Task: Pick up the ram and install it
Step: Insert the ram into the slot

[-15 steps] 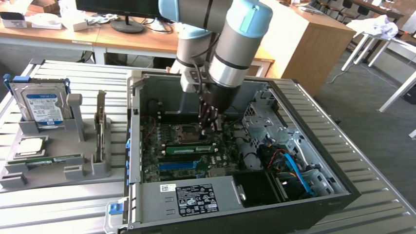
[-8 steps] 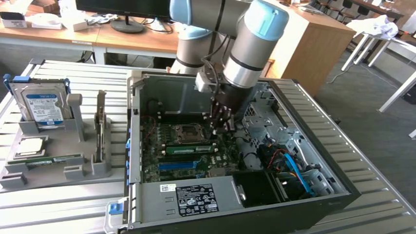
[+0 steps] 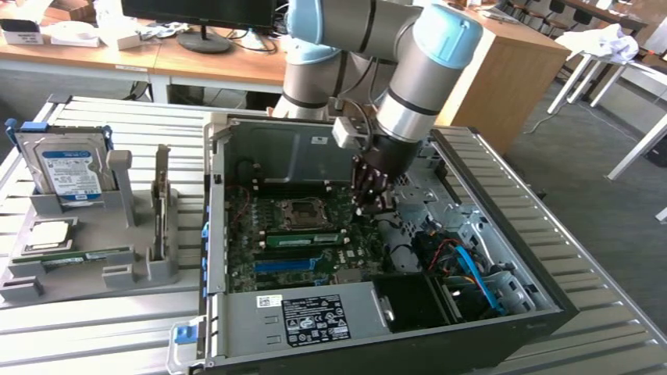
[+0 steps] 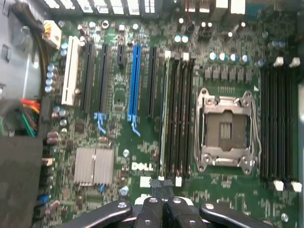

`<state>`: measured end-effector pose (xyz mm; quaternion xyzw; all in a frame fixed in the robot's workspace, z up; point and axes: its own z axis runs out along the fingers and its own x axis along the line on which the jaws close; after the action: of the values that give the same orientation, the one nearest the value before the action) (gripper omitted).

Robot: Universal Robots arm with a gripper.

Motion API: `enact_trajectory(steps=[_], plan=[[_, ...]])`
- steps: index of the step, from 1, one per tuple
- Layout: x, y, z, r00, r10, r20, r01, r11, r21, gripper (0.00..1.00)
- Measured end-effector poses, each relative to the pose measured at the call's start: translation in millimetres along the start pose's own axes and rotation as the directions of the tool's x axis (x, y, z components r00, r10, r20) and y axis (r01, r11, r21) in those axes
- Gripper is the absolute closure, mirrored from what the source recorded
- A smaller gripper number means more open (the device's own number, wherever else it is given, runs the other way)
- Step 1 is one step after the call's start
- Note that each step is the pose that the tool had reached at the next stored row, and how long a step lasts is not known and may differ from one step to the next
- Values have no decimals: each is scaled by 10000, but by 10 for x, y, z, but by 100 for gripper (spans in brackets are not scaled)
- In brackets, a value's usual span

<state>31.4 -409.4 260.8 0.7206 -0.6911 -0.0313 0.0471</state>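
Room: office/lab type, wooden desks (image 3: 115, 55) behind the PC case (image 3: 542, 297), monitor (image 3: 203, 16) on one, wooden cabinet (image 3: 521, 70) also behind the case. Surface: ribbed grey metal table (image 3: 94, 344). The case lies on it w/ side panel off, motherboard (image 3: 273, 273) facing up.

Beside the case, on the exterior view's left: grey holder (image 3: 94, 277) w/ silver hard drive (image 3: 68, 168) upright, tall grey card (image 3: 162, 195) upright, square chip (image 3: 47, 234) lying flat, and a second green stick (image 3: 89, 256) lying low along its front.

Inside the case:
- CPU socket (image 4: 225, 133) w/ metal frame, approx. mid-board.
- Ram (image 4: 164, 118) stands edge-up in a slot, in the dark bank btw. socket and blue slot (image 4: 134, 80), on the bank's blue-slot side.
- Finned heatsink (image 4: 94, 165) past the blue slot.
- Labelled PSU box (image 3: 312, 316) at the case's near edge; blue cables (image 3: 469, 266) toward the exterior view's right.

Arm (image 3: 417, 62) drops into the case from above and hides part of the back wall. Gripper (image 4: 164, 186): pincer pinched fully together, nothing btw. the tips. Tips are in the air a little above and beyond one end of the ram; clear gap. Nothing stands btw. tips and ram.
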Motion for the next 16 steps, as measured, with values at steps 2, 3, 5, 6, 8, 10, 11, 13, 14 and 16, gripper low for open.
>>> enact_trajectory(steps=[2,3,5,6,8,10,11,13,14,16], plan=[[2,-36,-6,10000,2,-1,-2,10000,-12,90],[1,-37,-6,10000,0,2,0,10000,-11,90],[1,-37,-4,10000,1,4,-1,10000,4,90],[2,-37,-3,10000,3,-3,-3,9999,107,90],[2,-37,2,10000,9,-11,-8,9994,343,90],[1,-37,7,10000,14,-12,-13,9987,513,90],[1,-37,7,10000,13,-12,-12,9987,514,90],[1,-37,7,10000,12,-13,-12,9987,516,90],[1,-37,7,10000,13,-13,-12,9987,516,90],[1,-37,7,10000,13,-13,-12,9987,517,90]])
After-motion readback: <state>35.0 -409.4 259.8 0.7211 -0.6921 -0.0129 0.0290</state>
